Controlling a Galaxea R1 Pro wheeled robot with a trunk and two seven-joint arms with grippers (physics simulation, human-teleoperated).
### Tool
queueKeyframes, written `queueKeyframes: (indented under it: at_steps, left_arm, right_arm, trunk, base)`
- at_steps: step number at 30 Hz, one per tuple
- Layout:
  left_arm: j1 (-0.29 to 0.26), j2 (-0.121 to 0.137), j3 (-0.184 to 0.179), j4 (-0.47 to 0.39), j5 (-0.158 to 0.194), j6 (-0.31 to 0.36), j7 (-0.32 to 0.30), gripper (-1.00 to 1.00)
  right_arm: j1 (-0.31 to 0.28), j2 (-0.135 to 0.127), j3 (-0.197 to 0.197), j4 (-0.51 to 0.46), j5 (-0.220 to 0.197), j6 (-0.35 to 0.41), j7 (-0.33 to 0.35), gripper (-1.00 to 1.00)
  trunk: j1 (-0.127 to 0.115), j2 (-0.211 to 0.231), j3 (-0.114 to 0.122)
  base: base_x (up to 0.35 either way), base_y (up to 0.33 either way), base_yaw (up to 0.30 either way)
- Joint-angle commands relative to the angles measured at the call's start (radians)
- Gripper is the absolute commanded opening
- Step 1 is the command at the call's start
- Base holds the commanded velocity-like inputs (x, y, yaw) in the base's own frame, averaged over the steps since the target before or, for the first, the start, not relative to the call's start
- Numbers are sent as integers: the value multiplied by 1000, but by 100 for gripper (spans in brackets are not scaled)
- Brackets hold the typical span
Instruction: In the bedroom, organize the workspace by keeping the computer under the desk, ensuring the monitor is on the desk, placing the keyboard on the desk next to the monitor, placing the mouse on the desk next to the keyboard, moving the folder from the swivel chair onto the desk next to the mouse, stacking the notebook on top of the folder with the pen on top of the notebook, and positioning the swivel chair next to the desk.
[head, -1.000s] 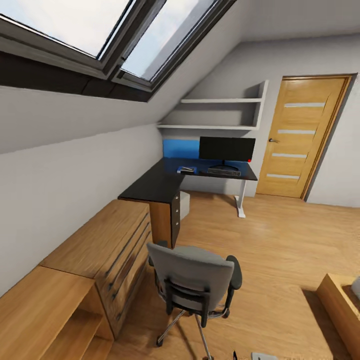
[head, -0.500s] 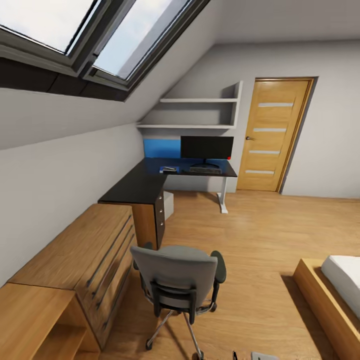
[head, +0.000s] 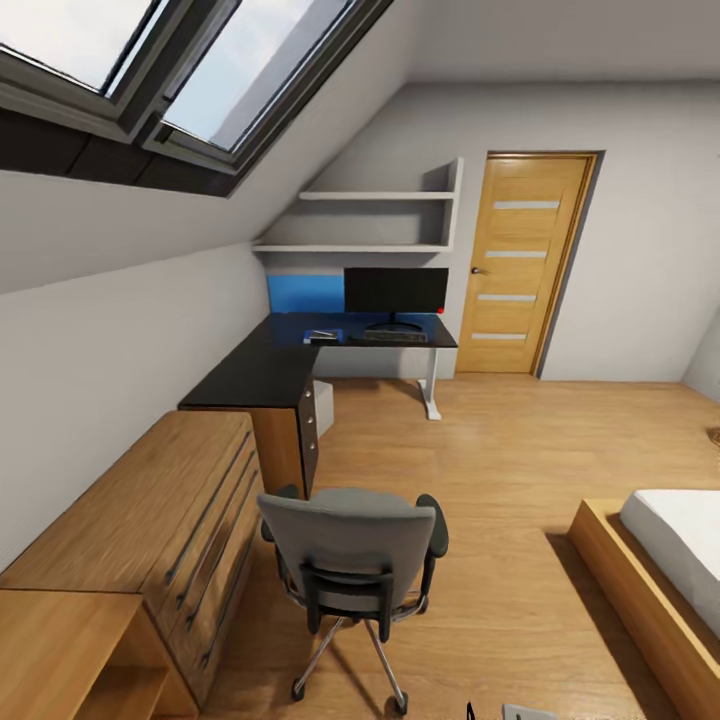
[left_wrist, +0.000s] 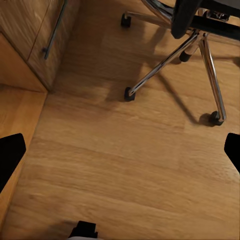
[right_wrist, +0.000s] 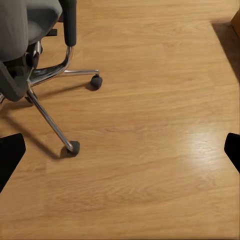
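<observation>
The grey swivel chair (head: 350, 555) stands on the floor close in front of me, its back toward me, and its seat and the folder are hidden. Far behind it is the black L-shaped desk (head: 262, 372). On the desk stand the monitor (head: 396, 291) and the keyboard (head: 395, 337), with a small flat notebook (head: 322, 336) to the keyboard's left. The light-grey computer (head: 323, 406) sits under the desk. Mouse and pen are too small to make out. My left gripper (left_wrist: 120, 152) and right gripper (right_wrist: 120, 152) hang open over bare floor beside the chair's chrome base (left_wrist: 170, 60) (right_wrist: 50, 115).
A light-wood drawer chest (head: 170, 510) lines the left wall under the sloped roof windows. A blue upright panel (head: 305, 294) backs the desk, below wall shelves (head: 370, 222). A wooden door (head: 520, 265) is at the far end. A bed (head: 665, 565) stands at the right.
The whole head view has shifted left as the camera turned right, bringing more of the bed into view. Chair, desk and the things on it have not moved.
</observation>
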Motion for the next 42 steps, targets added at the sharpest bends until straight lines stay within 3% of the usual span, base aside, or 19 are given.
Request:
queueKeyframes:
  at_steps: [1,30,42]
  left_arm:
    - [-1,-1,4,1,-11,-3,5,100]
    - [-1,-1,4,1,-11,-3,5,100]
    - [-1,-1,5,41,-11,-6,4,100]
  right_arm:
    - [-1,0,9,2,-6,-3,-4,100]
    - [-1,0,9,2,-6,-3,-3,100]
    - [-1,0,8,2,-6,-1,-4,100]
  trunk:
    - [1,-2,-3]
    - [1,-2,-3]
    - [1,-2,-3]
  base:
    - [0,41,-28]
    - [0,76,-4]
    - [0,45,0]
